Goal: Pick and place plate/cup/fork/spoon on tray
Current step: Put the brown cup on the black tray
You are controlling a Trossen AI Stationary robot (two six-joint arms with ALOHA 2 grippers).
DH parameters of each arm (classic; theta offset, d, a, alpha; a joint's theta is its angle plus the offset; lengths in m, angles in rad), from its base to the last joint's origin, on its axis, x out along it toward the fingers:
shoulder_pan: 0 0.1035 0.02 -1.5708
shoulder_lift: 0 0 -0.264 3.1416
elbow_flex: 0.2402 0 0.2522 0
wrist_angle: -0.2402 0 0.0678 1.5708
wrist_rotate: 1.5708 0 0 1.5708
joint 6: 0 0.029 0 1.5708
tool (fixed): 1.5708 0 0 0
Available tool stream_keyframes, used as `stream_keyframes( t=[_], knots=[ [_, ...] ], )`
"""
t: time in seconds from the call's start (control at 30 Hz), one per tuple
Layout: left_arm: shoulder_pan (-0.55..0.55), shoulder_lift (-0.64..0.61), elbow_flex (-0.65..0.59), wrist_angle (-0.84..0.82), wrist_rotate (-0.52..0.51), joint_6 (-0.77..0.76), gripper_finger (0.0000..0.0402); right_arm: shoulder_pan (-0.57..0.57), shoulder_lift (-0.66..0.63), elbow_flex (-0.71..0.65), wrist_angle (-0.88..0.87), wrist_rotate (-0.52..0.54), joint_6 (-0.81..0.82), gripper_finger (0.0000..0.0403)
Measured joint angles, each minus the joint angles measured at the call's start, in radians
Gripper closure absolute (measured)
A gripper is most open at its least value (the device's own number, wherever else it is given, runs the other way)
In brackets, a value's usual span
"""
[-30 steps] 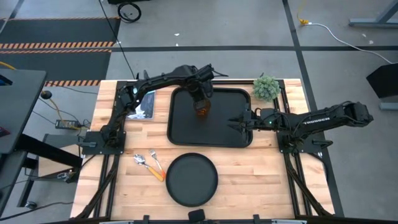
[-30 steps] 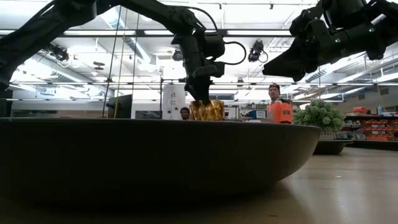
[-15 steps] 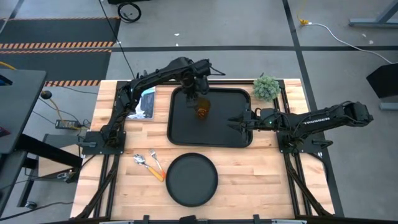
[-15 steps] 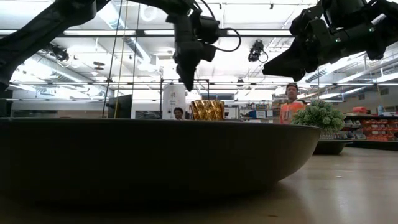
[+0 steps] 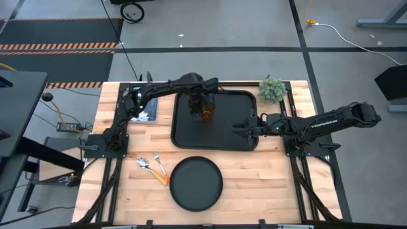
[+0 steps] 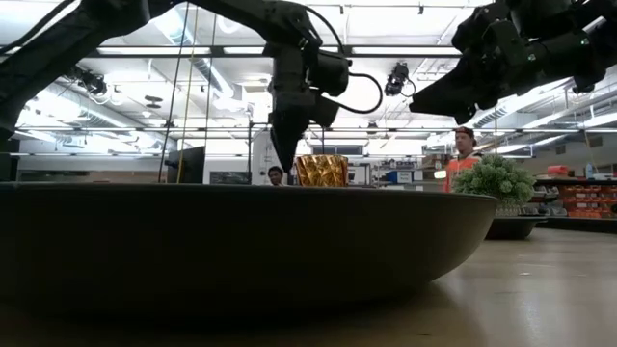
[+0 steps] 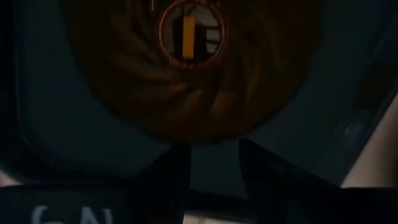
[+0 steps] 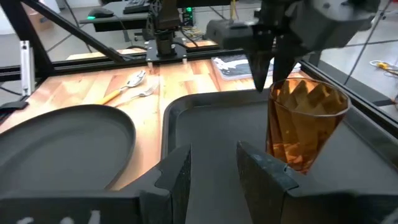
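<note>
The amber cup point(image 5: 207, 112) stands upright on its base on the black tray point(image 5: 191, 137), near the tray's middle. My left gripper point(image 5: 196, 105) hangs just to the cup's left, fingers pointing down and slightly apart, touching nothing; its wrist view looks down into the cup point(image 7: 186, 74). My right gripper point(image 5: 243, 126) waits over the tray's right part, fingers slightly apart and empty. The round black plate point(image 5: 196, 183) lies on the table near the front edge. The spoon point(image 5: 144, 163) and the fork point(image 5: 159, 170) lie to the plate's left.
A small green potted plant point(image 5: 272, 89) stands by the tray's far right corner. A flat printed packet point(image 5: 148, 107) lies left of the tray. In the low view the plate point(image 6: 241, 251) fills the foreground, and a person in orange point(image 6: 463, 159) shows in the room behind.
My left gripper has let go of the cup's rim and risen clear. It then came down again a little to the cup's left. The cup has stayed upright in the same spot on the tray.
</note>
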Motion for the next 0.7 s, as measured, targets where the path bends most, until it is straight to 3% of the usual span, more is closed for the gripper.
stream_keyframes(
  t=[0.33,0.7],
  knots=[
    [-0.019,0.0,-0.014,0.2,-0.023,0.0,0.026,0.023,0.0,-0.001,0.0,0.066,0.0,0.0269],
    [-0.018,0.004,-0.014,0.387,-0.049,0.036,0.026,0.023,0.0,-0.001,-0.001,0.257,-0.034,0.0269]
  ],
)
